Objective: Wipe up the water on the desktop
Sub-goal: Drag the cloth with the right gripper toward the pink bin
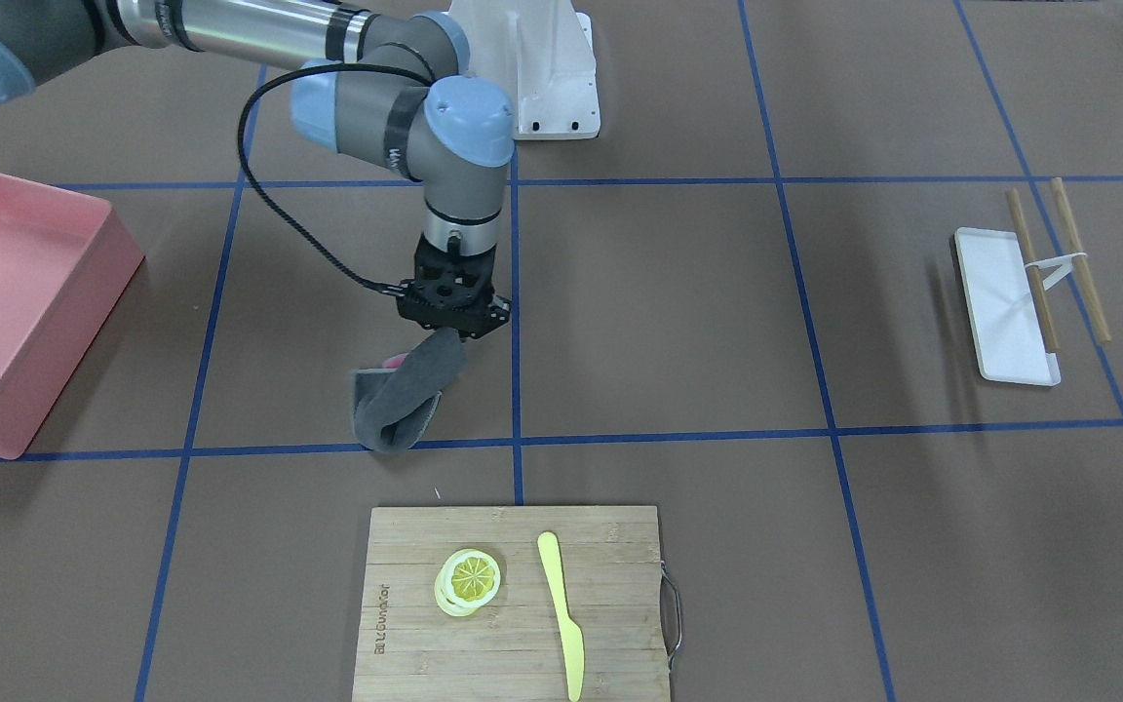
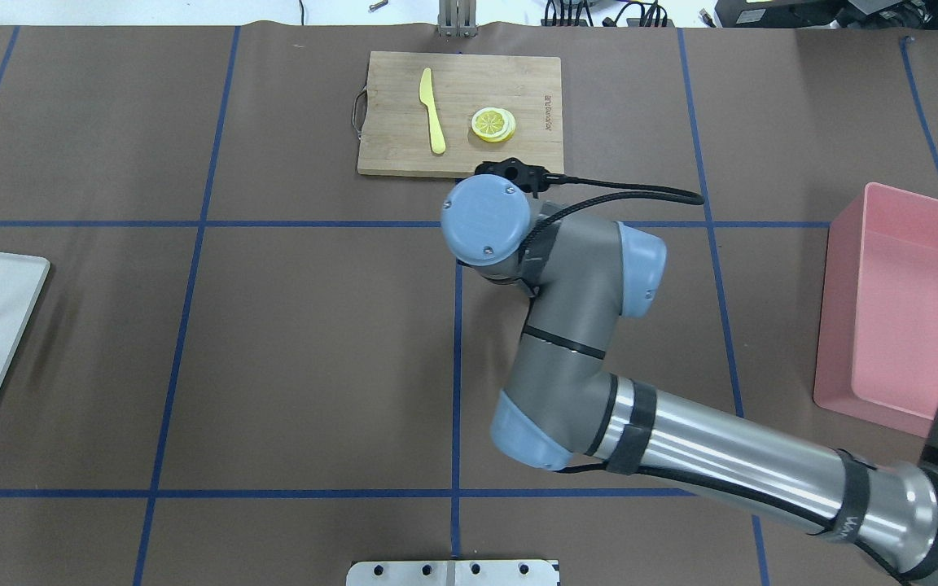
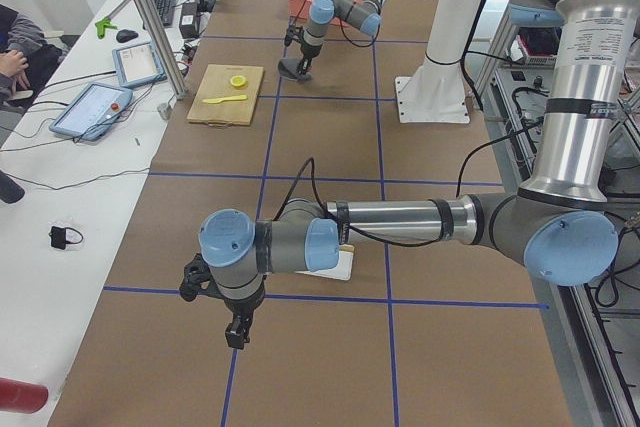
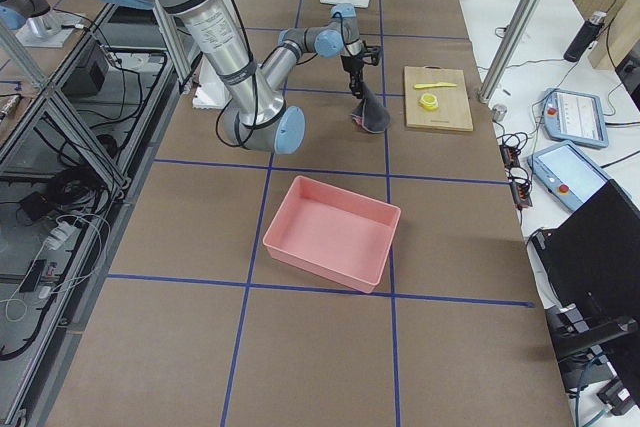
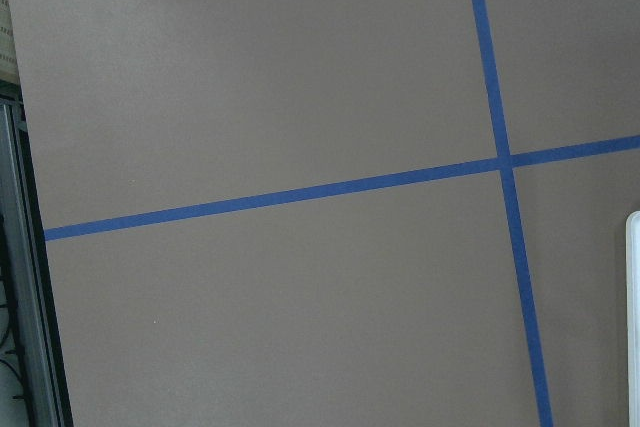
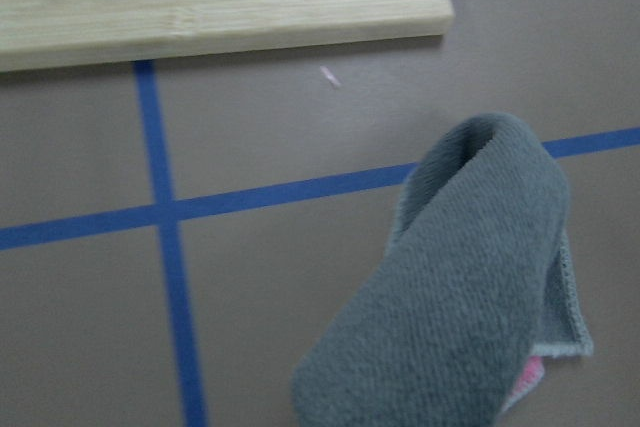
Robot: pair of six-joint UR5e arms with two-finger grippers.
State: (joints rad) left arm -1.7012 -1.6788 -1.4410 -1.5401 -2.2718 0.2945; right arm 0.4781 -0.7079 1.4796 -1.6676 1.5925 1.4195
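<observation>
Wiping step | grey cloth point(image 1: 404, 398) clamped in right gripper point(image 1: 457, 330), draped on desktop point(image 1: 669, 312) | left gripper point(image 3: 237, 331) empty, whether open or closed cannot be told | next: flat drag needed

A short line of dark lettering point(image 1: 378, 621) was burnt into the bamboo cutting board point(image 1: 610, 595) along one edge, beside the lemon slices point(image 1: 469, 581), but it was too small and blurred to spell out. White letters on a black band point(image 2: 852, 521) of the right arm point(image 2: 583, 358) showed only partly and were unreadable.
</observation>
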